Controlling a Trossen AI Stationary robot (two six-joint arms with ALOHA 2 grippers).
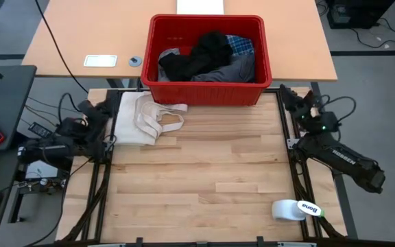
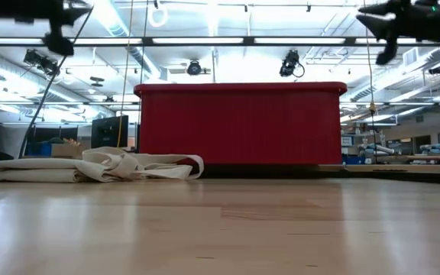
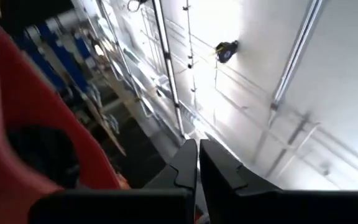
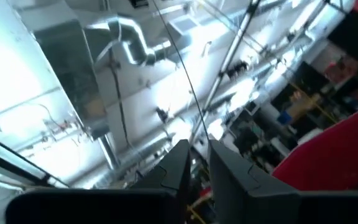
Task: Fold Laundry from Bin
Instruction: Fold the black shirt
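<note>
Glossy red plastic bin [image 1: 208,86], soft cloth laundry [image 1: 208,55], smooth wood table [image 1: 197,185]

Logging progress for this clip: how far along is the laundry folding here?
Nothing looks done: the laundry is all piled in the red bin, and no folded garment lies on the table. Nothing is in hand: the left hand, shut, and the right hand, empty, point up at the table's sides. Every garment is left to pull out and fold.
</note>
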